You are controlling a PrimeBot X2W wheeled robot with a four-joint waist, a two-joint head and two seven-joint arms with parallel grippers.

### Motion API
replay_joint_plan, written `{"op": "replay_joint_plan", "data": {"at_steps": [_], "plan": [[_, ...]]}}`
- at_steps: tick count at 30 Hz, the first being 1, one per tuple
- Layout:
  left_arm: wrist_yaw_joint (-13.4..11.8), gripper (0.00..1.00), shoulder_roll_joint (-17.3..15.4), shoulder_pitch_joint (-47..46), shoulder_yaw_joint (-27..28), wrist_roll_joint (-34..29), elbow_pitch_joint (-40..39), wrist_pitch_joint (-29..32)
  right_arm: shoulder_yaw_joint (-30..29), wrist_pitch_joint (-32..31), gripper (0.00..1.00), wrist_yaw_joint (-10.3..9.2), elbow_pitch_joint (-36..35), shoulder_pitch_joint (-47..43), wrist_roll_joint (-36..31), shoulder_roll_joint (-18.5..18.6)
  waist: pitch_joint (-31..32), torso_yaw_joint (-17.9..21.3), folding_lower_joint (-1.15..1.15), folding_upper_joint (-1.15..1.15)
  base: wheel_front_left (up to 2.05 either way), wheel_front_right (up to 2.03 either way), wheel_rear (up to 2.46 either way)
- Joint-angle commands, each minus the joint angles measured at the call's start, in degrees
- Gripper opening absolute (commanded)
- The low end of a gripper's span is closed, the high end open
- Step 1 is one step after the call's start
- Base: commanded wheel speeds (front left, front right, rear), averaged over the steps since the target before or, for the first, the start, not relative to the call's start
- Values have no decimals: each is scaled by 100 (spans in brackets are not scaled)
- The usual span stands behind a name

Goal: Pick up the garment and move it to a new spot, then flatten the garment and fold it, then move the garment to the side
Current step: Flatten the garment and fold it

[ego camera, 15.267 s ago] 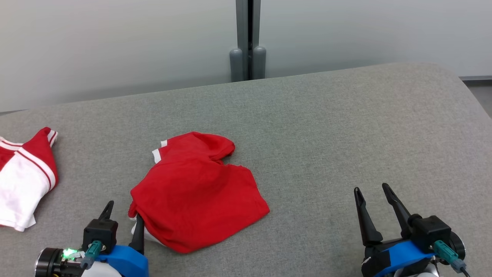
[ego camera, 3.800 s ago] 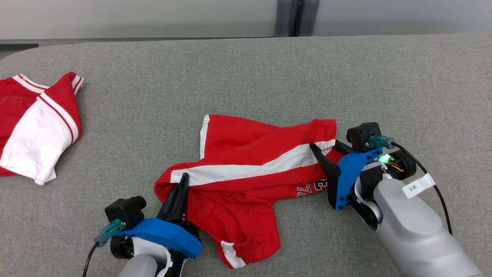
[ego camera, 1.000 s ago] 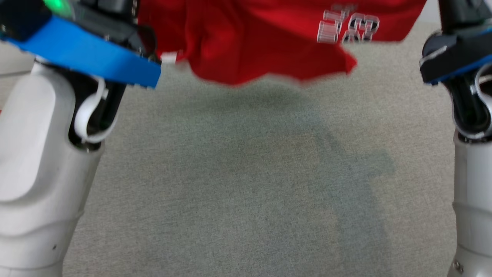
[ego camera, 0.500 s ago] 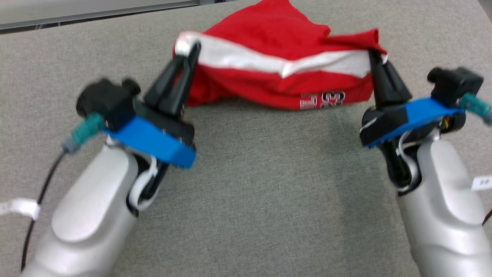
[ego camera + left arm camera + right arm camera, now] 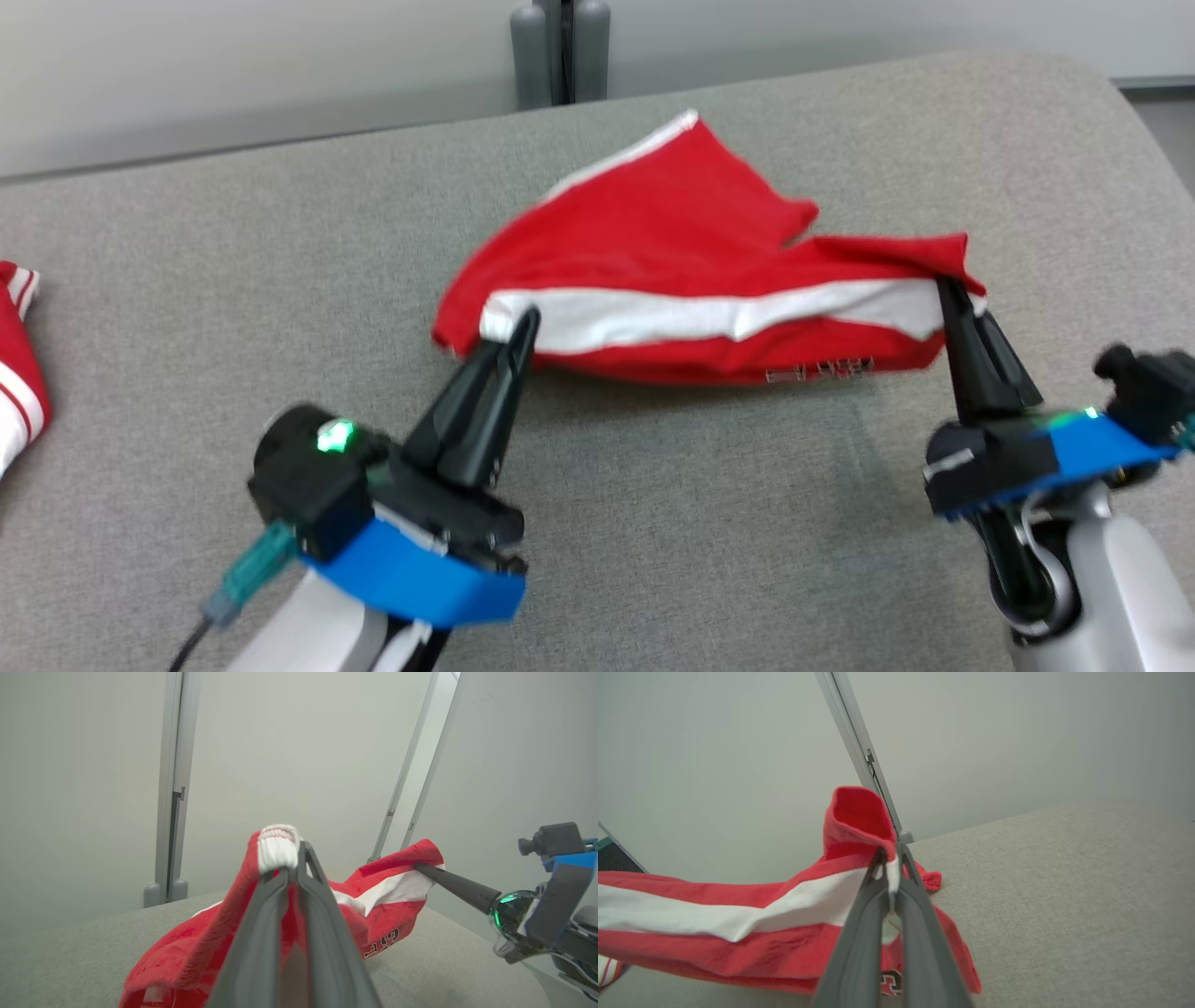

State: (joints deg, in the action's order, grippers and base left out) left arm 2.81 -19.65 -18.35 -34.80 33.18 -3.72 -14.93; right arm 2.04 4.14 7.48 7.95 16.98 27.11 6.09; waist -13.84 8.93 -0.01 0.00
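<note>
Red cloth fills the closed left gripper (image 5: 521,327) and right gripper (image 5: 945,291), each clamped on one end of the garment (image 5: 672,233) along its white band. The band stretches between them, raised; the rest lies on the grey worktop (image 5: 280,243).

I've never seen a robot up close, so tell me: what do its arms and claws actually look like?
The left claw and right claw each have two long, dark, tapering fingers on a black base with a bright blue bracket. A green light glows near each. A teal plug with a dark cable leaves the left one. The forearm is smooth pale grey.
</note>
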Motion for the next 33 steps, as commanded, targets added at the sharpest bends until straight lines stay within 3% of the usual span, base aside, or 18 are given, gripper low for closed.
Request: {"op": "replay_joint_plan", "data": {"at_steps": [1,7,12,20,27,33], "plan": [[-54,0,-42,135,-1,-29,-104,-27,-36,-60,0,3,-156,-186,31,34,89,51,1,0,0,0,0],[-450,0,-249,1002,-59,46,-933,138,-431,-831,0,3,-1581,-1192,353,-129,221,-57,1,0,0,0,0],[-495,0,-149,1214,-153,308,-901,299,-774,-1380,0,3,-1850,-1280,253,-199,85,-353,1,0,0,0,0],[-272,0,533,492,-197,653,318,317,-943,-2123,0,3,-465,422,-114,206,-562,-970,1,0,0,0,0],[-173,0,1117,-45,-249,719,1204,206,-790,-2154,0,2,995,1886,-362,604,-1024,-1366,1,0,0,0,0],[-79,0,1380,-269,-371,771,1705,157,-745,-1967,0,2,2079,2621,-576,777,-1186,-1587,1,0,0,0,0]]}}
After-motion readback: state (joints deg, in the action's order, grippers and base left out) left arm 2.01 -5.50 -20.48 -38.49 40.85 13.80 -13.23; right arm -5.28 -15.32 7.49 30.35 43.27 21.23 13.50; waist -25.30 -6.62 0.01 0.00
